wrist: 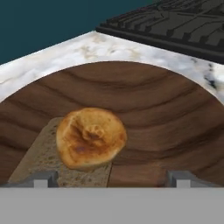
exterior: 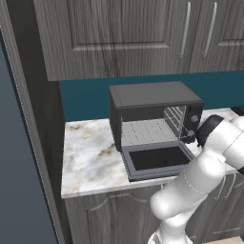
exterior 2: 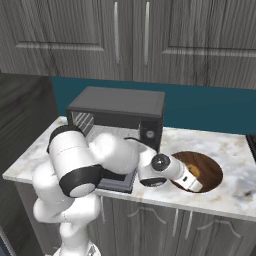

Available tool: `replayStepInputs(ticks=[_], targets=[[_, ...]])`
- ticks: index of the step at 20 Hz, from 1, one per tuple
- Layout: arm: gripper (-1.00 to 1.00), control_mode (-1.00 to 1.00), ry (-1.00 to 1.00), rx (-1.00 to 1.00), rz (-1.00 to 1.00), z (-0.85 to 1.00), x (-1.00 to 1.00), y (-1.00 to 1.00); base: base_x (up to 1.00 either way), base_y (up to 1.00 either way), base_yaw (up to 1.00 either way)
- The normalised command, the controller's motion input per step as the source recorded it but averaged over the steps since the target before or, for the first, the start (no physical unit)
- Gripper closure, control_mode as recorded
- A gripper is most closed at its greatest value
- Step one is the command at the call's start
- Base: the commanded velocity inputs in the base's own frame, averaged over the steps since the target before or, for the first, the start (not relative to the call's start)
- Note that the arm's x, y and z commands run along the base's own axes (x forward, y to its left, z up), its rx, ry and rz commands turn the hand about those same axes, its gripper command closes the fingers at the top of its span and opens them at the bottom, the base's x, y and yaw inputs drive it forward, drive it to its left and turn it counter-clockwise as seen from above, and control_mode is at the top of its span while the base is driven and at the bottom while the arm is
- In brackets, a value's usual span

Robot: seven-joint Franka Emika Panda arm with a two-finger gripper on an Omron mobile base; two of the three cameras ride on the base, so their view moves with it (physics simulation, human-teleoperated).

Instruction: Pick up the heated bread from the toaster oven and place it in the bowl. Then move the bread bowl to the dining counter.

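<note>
Toaster oven [exterior: 155,119] sits on marble counter [exterior: 90,157] against teal backsplash [exterior: 86,97], door [exterior: 159,161] dropped flat open, wire rack [exterior: 147,131] bare. In right base view arm reaches right past oven [exterior 2: 120,112] and hand hangs over dark wooden bowl [exterior 2: 210,167], which rests on counter just right of oven. Hand view looks down into bowl [wrist: 166,113]: round orange-brown bun [wrist: 91,138] lies inside, resting on a flat slice of brown bread [wrist: 41,159]. Gripper [wrist: 111,178] is spread wide, fingertips [wrist: 43,178] at either side of frame bottom, nothing between them; bun sits free, nearer the left tip, not touching either. Dark ribbed stovetop [wrist: 175,24] beyond bowl rim. Grey cabinets [exterior 2: 130,35] above.
</note>
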Motion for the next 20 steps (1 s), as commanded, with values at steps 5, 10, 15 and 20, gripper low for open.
replayStepInputs(ticks=[5,10,15,20], targets=[[-1.0,-1.0,0.2,0.0,0.0,1.0,0.1,0.0,0.0,0.0,0.0],[-1.0,-1.0,0.28,0.0,0.0,1.0,0.18,0.0,0.0,0.0,0.0],[-1.0,-1.0,0.23,0.03,-0.02,0.96,0.11,0.0,0.0,0.0,0.0],[-1.0,-1.0,0.06,0.18,-0.11,0.96,0.02,0.0,0.0,0.0,0.0]])
